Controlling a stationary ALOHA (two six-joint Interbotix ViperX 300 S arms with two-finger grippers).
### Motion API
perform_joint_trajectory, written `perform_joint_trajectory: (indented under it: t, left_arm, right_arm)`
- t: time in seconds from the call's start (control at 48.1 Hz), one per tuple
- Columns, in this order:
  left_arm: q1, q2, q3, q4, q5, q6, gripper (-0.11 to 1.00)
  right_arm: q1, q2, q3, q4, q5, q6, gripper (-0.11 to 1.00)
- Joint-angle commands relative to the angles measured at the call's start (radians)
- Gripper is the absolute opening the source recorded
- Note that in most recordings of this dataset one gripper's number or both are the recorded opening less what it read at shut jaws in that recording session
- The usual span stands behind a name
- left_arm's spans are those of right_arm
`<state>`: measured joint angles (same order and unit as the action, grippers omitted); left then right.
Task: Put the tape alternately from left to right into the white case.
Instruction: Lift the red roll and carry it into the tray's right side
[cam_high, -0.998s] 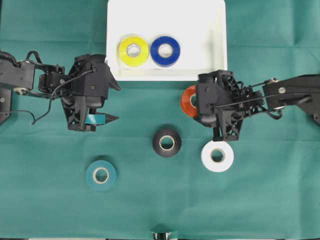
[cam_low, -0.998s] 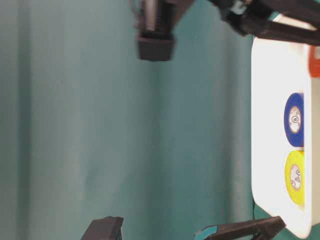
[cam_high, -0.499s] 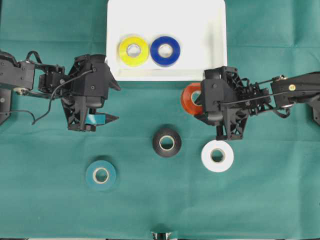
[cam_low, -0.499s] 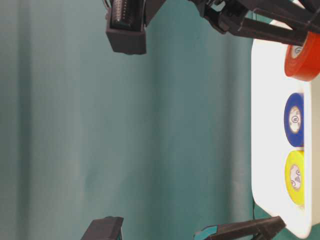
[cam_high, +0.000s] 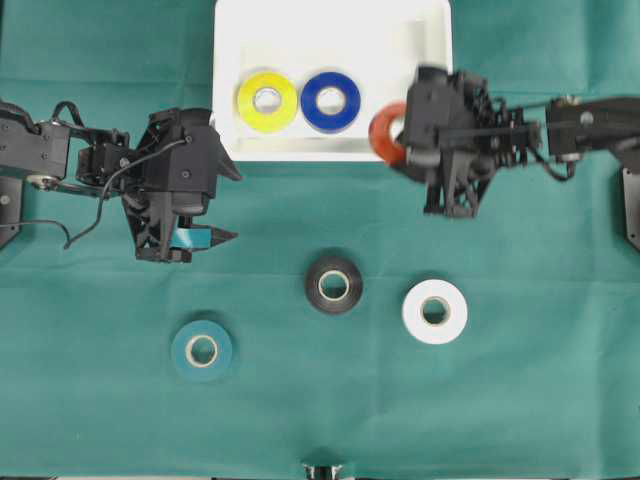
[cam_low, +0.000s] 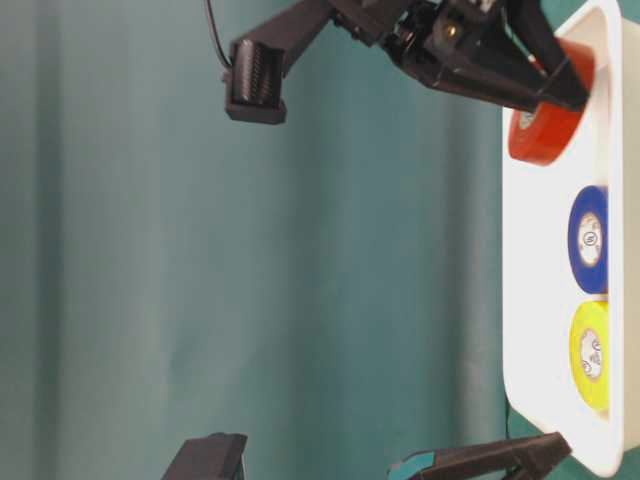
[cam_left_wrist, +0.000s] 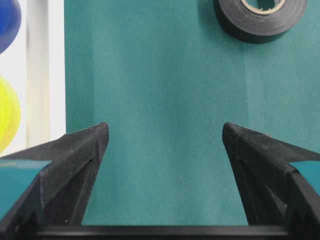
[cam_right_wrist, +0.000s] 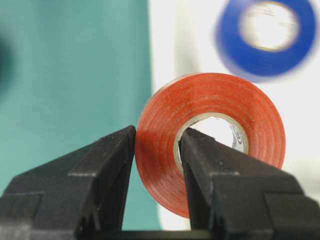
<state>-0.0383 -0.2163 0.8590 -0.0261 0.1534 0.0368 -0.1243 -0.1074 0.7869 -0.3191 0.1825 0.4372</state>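
Right wrist view: the red tape roll (cam_right_wrist: 210, 142) is pinched through its wall by the right gripper (cam_right_wrist: 157, 150), one finger in the core and one on the outer face. In the overhead view the roll (cam_high: 386, 134) sits over the near-right rim of the white case (cam_high: 330, 25), just right of the blue roll (cam_high: 331, 101). The table-level view shows it raised above the case floor.

Step in hand: carrying the third roll into the case. The next move likely calls for travel further inside the rim, a descent beside the blue roll, then release.

Case contents: yellow roll (cam_high: 266, 101) on the left, blue roll close beside it on the right, both lying flat.

On the green cloth (cam_high: 520, 400), near side: teal roll (cam_high: 201, 349), black roll (cam_high: 333, 285), white roll (cam_high: 434, 311), well apart.

The left gripper (cam_high: 212, 238) hangs over the cloth, fingers spread wide, holding nothing.
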Motion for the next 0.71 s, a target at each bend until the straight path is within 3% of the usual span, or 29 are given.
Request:
perform_joint_trajectory:
  t: [0.0, 0.312, 0.686]
  left_arm:
    - [-0.002, -0.017, -0.014, -0.002, -0.006, -0.002, 1.0]
    - [-0.002, -0.012, -0.018, 0.0, -0.006, -0.002, 1.0]
    - [-0.002, -0.011, -0.02, 0.0, -0.008, -0.002, 1.0]
  right_arm:
    - [-0.035, -0.026, -0.017, -0.029, -0.002, -0.002, 0.02]
    - [-0.156, -0.015, -0.018, -0.061, -0.011, -0.002, 0.02]
    - [-0.218, 0.044, -0.064, -0.063, -0.048, -0.009, 0.02]
